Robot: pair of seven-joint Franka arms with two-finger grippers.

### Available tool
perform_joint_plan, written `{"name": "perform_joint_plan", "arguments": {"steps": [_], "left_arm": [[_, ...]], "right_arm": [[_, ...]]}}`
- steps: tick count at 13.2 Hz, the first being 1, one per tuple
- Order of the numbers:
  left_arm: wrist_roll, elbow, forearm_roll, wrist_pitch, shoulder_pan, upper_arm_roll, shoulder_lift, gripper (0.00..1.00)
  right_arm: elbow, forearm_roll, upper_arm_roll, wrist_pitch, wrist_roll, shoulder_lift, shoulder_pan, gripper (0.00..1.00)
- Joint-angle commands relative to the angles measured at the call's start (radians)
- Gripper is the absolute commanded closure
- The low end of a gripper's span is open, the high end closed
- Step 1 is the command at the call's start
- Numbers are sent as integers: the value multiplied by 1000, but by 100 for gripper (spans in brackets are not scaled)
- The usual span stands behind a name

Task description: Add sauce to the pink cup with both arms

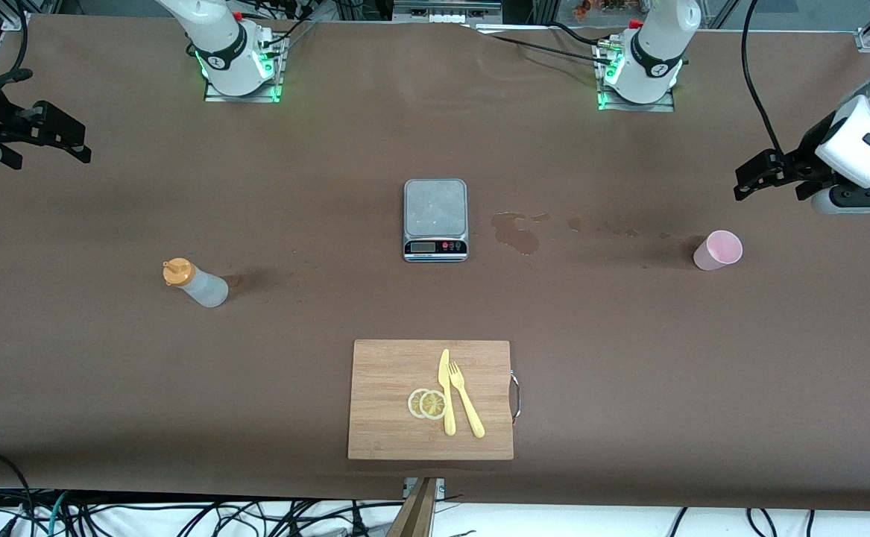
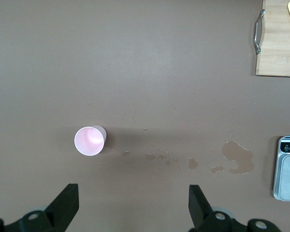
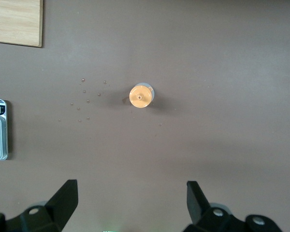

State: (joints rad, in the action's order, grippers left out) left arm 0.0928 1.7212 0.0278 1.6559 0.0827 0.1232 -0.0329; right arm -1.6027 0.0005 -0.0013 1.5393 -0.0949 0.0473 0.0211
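The sauce bottle [image 1: 194, 284], whitish with an orange cap, stands upright on the table toward the right arm's end. In the right wrist view it shows from above [image 3: 141, 95]. The pink cup [image 1: 718, 250] stands upright toward the left arm's end and looks empty in the left wrist view [image 2: 89, 140]. My left gripper [image 1: 748, 179] hangs open and empty in the air over the table near the cup [image 2: 134, 203]. My right gripper [image 1: 77, 142] hangs open and empty over the table's end near the bottle [image 3: 132, 200].
A steel kitchen scale [image 1: 435, 219] sits mid-table, with brown wet stains [image 1: 517, 233] beside it toward the cup. A wooden cutting board [image 1: 390, 440] nearer the front camera carries a yellow knife [image 1: 446, 391], a fork [image 1: 466, 400] and lemon slices [image 1: 427, 403].
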Motion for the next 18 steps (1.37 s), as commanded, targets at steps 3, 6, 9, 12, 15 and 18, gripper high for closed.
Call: {"name": "perform_joint_plan", "arguments": {"steps": [3,6,9,12,15,18], "left_arm": [[-10,-12,-20,-2,8,6,1,0],[-10,-12,-19,-4,9,6,1,0],[-10,-12,-20,-4,8,6,1,0],[-10,-12,-20,-4,8,6,2,0],[-8,-12,-20,-4,9,6,4,0],[-22,-12,-22,-4,60,3,8,0]], "right_arm": [[18,1,3,-16,12,-1,0,0],[18,1,1,-15,12,-1,0,0],[18,1,1,-15,14,-1,0,0],[18,0,1,-14,14,-1,0,0],[18,1,0,-16,12,-1,0,0],[18,0,1,-15,12,-1,0,0]]}}
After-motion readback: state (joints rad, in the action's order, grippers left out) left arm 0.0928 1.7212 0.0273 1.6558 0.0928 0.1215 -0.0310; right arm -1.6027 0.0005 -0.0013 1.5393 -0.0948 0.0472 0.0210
